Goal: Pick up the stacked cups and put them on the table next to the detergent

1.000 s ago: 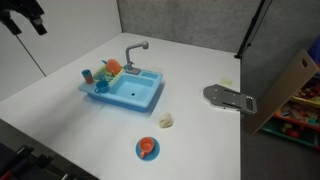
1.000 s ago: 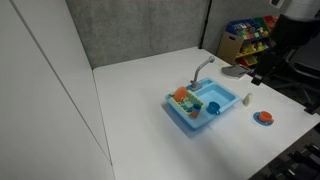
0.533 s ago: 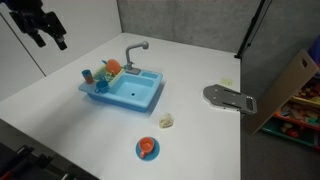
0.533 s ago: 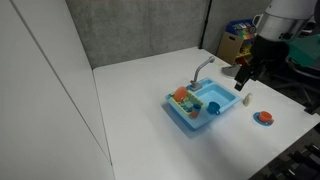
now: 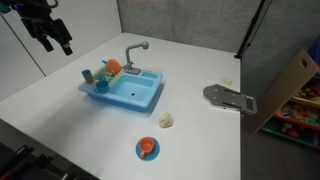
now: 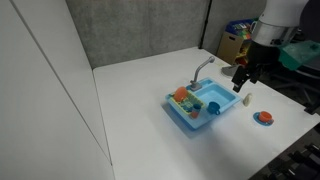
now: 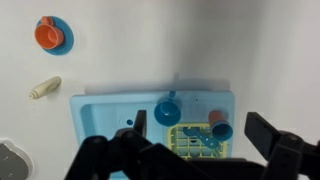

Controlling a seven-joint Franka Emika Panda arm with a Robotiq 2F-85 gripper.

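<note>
The stacked cups (image 7: 218, 122), red-orange and blue, stand beside the yellow rack at one end of the blue toy sink (image 7: 110, 108). In an exterior view they show at the sink's far left corner (image 5: 88, 74). My gripper (image 7: 200, 135) is open and empty, high above the rack, with its fingers on either side of the cups in the wrist view. It shows in both exterior views (image 5: 50, 35) (image 6: 243, 77). The cream-yellow detergent (image 7: 44, 89) lies on the white table (image 5: 60, 105) beside the sink, and shows in both exterior views (image 5: 166, 121) (image 6: 247, 99).
A single blue cup (image 7: 167, 110) sits next to the rack. A blue-rimmed plate with an orange cup (image 7: 51, 34) (image 5: 147, 149) lies beyond the detergent. An orange ball-like item (image 5: 112, 67) sits on the rack. A grey flat piece (image 5: 230, 98) lies near the table edge.
My gripper has come down from high up and moved nearer the sink, still open. Nothing on the table has moved.
</note>
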